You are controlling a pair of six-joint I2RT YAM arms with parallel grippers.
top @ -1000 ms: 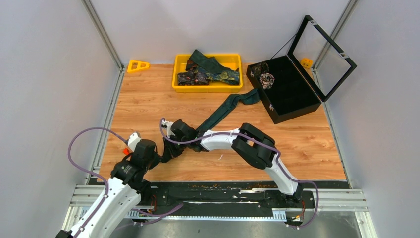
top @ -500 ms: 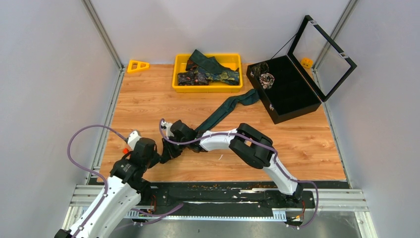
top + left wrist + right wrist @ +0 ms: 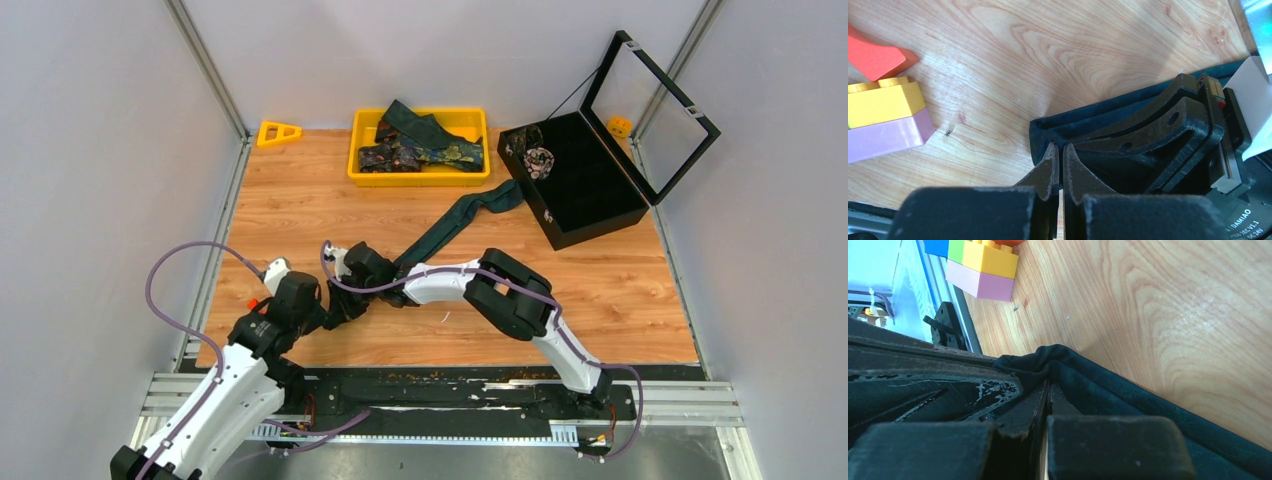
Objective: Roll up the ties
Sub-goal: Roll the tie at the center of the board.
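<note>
Both arms meet at the near end of a teal tie (image 3: 452, 220) on the wood-grain table (image 3: 300, 200).
The tie runs diagonally from the black case (image 3: 590, 215) towards the near left. The right gripper (image 3: 1047, 390) pinches its bunched end; the left gripper (image 3: 1058, 155) is pressed together, tips against the fold. More ties (image 3: 420, 145) fill the yellow tray (image 3: 362, 170) at the back. Pale grey walls (image 3: 100, 150) and aluminium rails (image 3: 205, 65) enclose the table.

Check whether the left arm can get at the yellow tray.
Probably not: the left claw is shut on the near end of the teal tie beside the right claw, and the yellow tray sits far across the table.
</note>
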